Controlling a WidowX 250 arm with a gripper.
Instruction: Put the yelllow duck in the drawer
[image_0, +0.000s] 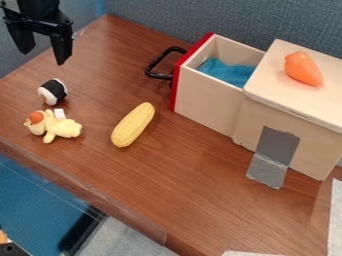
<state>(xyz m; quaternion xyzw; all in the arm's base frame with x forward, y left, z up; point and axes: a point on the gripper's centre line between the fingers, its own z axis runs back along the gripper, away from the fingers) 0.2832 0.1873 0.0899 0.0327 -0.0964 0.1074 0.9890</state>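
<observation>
Well to the left of the open drawer (206, 104), the yellow duck (63, 128) lies on the brown wood-grain table (194, 180), with the corn (133, 125) nearer the drawer; the gripper (43, 58) hangs to the drawer's upper left, fingers spread wide. Behind the drawer rises a blue-grey fabric partition (194, 19); below the table, blue and grey flooring (130, 237)

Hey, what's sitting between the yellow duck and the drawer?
In the camera view, a yellow toy corn cob lies on the table between the duck and the drawer.
</observation>
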